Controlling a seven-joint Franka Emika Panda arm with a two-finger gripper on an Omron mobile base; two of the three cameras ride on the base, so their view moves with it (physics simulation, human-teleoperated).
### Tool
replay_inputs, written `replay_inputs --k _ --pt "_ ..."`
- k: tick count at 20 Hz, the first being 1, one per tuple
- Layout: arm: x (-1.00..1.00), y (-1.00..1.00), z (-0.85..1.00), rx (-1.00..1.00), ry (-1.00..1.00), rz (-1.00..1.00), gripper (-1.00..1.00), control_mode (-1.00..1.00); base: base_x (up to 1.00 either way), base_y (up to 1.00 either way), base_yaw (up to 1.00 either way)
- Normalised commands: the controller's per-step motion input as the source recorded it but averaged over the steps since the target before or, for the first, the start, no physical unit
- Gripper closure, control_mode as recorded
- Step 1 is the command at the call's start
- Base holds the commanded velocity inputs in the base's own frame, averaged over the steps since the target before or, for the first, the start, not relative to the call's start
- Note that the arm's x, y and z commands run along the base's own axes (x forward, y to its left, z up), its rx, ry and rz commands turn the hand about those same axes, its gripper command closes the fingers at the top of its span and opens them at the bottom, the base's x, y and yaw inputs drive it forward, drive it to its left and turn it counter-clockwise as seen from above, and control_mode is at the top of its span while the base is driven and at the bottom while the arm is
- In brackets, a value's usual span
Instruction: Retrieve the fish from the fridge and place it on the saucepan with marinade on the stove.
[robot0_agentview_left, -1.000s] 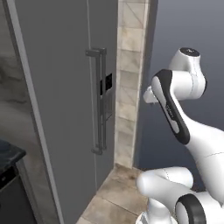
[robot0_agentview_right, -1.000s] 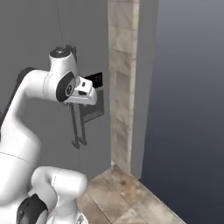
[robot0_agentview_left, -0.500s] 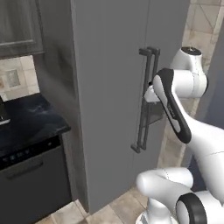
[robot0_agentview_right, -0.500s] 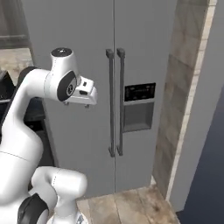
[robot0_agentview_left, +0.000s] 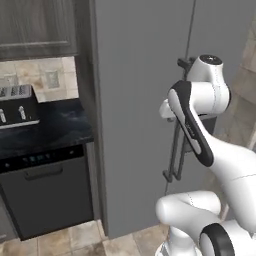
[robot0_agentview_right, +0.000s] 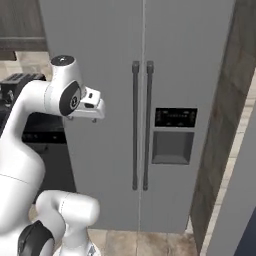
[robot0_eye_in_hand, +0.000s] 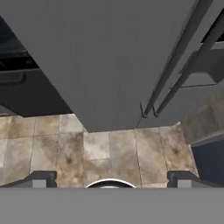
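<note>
The fridge (robot0_agentview_right: 190, 60) stands straight ahead with both grey doors shut. Its two dark bar handles (robot0_agentview_right: 141, 125) run down the middle. It also rises at the centre of the left base view (robot0_agentview_left: 135, 100) and across the top of the hand view (robot0_eye_in_hand: 100, 57). My gripper (robot0_eye_in_hand: 111, 179) is open, its two fingertips (robot0_eye_in_hand: 41, 177) wide apart with nothing between them. It hangs short of the left door and looks down at the floor. The hand (robot0_agentview_right: 90, 106) sits left of the handles. The fish, saucepan, marinade and stove are out of view.
Left of the fridge runs a black counter (robot0_agentview_left: 55, 130) with a toaster (robot0_agentview_left: 17, 105) on it and a dark dishwasher front (robot0_agentview_left: 50, 190) below. A dispenser panel (robot0_agentview_right: 173, 132) sits in the right door. A stone-tiled wall (robot0_agentview_right: 225, 125) borders the fridge on the right. Tiled floor (robot0_eye_in_hand: 109, 153) lies below.
The whole picture has shifted, so the base has moved: the fridge has come from the left side to straight ahead. The arm keeps its pose and the gripper stays open.
</note>
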Motion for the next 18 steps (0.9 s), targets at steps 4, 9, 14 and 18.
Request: replay_inputs --k 4,9,14,18 --pt "0.0 0.0 0.0 0.0 0.0 0.0 -1.0 1.0 0.0 -1.0 0.31" --pt "0.0 0.0 0.0 0.0 0.0 0.0 -1.0 1.0 0.0 -0.3 0.09" --pt "0.0 0.0 0.0 0.0 0.0 0.0 -1.0 1.0 -0.37 -0.21 0.0" --pt "0.0 0.0 0.0 0.0 0.0 0.0 -1.0 1.0 -0.44 -0.18 0.0"
